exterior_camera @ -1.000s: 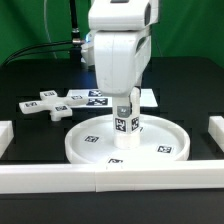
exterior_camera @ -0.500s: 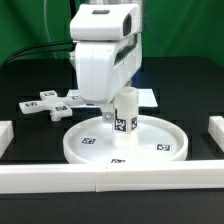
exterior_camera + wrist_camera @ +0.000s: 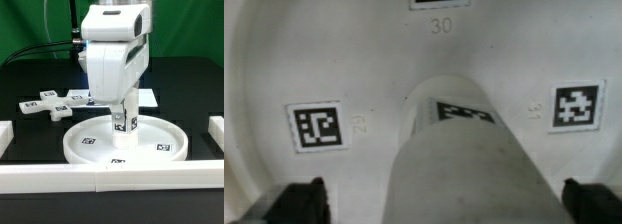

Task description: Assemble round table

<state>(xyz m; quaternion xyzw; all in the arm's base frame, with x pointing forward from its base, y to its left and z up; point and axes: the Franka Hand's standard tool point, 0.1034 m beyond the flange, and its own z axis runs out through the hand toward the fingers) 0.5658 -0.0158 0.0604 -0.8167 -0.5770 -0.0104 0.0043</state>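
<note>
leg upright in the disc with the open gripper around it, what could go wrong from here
1. The gripper stands open around the leg; closing off-centre or moving sideways could tilt it, if it sits loose in the disc.
2. The foot lies apart on the table; a leaning leg would make fitting it harder.

Top of the leg (image 3: 124, 128) lost behind the arm (image 3: 112, 60); foot piece (image 3: 50, 103) apart on the left fully in view; disc (image 3: 278, 60) around the leg cropped in wrist view.
</note>
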